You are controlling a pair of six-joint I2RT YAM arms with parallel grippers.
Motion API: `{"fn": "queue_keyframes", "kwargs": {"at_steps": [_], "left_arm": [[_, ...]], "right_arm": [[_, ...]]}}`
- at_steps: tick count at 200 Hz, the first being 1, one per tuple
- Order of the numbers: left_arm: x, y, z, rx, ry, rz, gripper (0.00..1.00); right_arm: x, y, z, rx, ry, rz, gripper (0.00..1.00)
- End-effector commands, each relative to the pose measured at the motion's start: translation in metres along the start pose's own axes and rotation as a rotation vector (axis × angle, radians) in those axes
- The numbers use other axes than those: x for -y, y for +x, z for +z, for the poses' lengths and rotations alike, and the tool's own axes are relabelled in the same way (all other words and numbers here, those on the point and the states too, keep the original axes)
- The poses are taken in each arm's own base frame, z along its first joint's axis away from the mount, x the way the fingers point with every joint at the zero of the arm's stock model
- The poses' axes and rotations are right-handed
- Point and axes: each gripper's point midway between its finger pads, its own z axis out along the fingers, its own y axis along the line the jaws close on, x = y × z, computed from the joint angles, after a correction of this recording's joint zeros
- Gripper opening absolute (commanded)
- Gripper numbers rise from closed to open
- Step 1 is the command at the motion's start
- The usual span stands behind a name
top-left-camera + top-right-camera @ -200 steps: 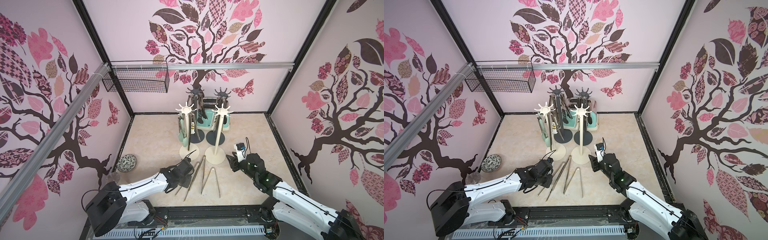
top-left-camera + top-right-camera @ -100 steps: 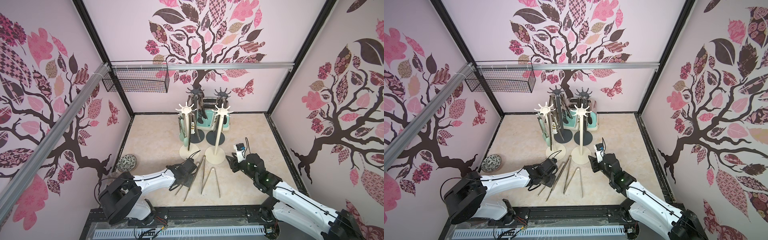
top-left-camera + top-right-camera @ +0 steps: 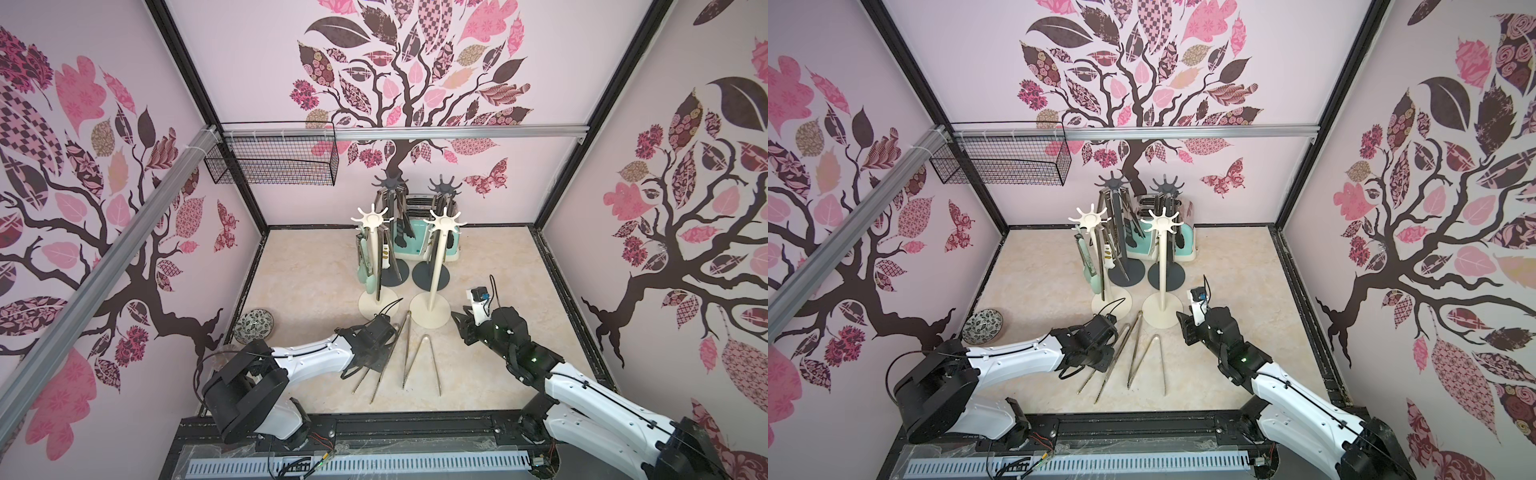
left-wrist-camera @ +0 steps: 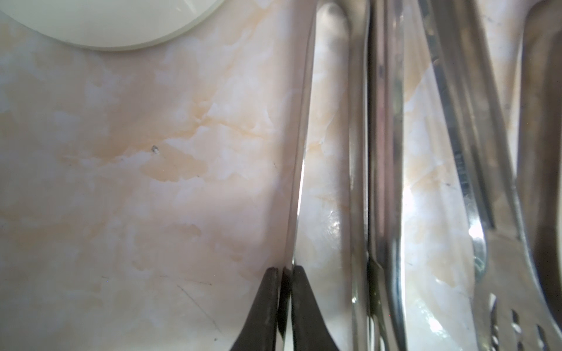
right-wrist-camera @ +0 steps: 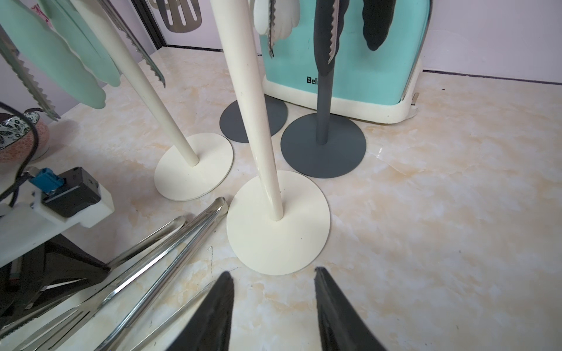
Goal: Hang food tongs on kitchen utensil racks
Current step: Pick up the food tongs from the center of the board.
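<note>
Marble top (image 4: 152, 182) | wrist view only: left fingers (image 4: 264, 310) pinch tongs (image 4: 297, 194) | right fingers (image 5: 219, 310) spread

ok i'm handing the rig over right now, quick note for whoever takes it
Left gripper: shut on one arm of the leftmost steel tongs, which lie on the table, not yet lifted.
Right gripper: open, empty, near the base of the right cream rack.
Done: several tongs hang on the left cream rack and the two dark grey racks behind.
Left: three pairs on the table to hang, the held one and two more tongs beside it.
</note>
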Motion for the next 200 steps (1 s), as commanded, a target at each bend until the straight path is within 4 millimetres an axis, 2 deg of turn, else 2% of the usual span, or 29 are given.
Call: {"fn": "queue_keyframes", "kwargs": {"at_steps": [1, 89, 141, 200], "left_arm": [[0.000, 0.010, 0.000, -0.036, 0.011, 0.001, 0.10], [0.005, 0.012, -0.005, -0.018, 0.033, 0.014, 0.01], [-0.009, -0.003, -0.029, 0.094, -0.026, -0.040, 0.00], [-0.003, -0.022, -0.050, 0.233, 0.026, -0.035, 0.00]], "right_arm": [[-0.002, 0.005, 0.000, -0.018, -0.010, -0.006, 0.46], [-0.001, 0.005, -0.001, -0.019, -0.006, -0.006, 0.46], [-0.001, 0.007, -0.001, -0.018, -0.005, -0.004, 0.46], [0.000, 0.006, -0.001, -0.013, -0.003, -0.002, 0.46]]}}
